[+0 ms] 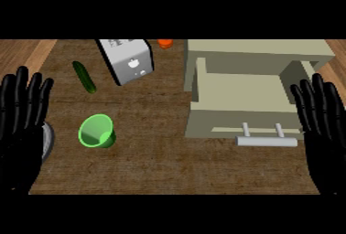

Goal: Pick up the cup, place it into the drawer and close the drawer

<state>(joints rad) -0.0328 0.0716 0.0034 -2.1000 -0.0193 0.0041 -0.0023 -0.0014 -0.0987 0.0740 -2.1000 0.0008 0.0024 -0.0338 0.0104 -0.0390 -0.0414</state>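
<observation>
Bench (169, 160): brown, woven-looking top, carrying everything below.

Drawer (236, 91): beige unit at your right, already pulled open toward you, cavity showing, pale bar handle (266, 141) at its near face. No need to open it; you only fill and shut it.

Both hands flat, fingers straight and spread, holding nothing. Left hand (20, 119) at the left edge, right hand (323, 123) at the right edge, just beside the drawer front.

Toaster (127, 59), silver, tilted, upper middle, well apart from the cup. Cucumber (84, 77) lies up-left of the cup. Part of a grey plate (47, 140) shows by the left hand. Small orange item (165, 43) at the far edge; cannot identify it.

Cup (96, 131): green, on the bench at lower left, near the left hand, well apart from the drawer. It appears tipped, with the mouth facing up and toward the view's left; long axis seems to run from the base at lower right to the rim at upper left. Fully upright or leaning: cannot tell for certain.

Step in hand, by my judgement: the pick, not yet begun. Use your left hand, the nearer one. Come in from the side, curl fingers and thumb round the wall across that axis, not over the rim. Lift clear before crossing right, keeping below the toaster.
</observation>
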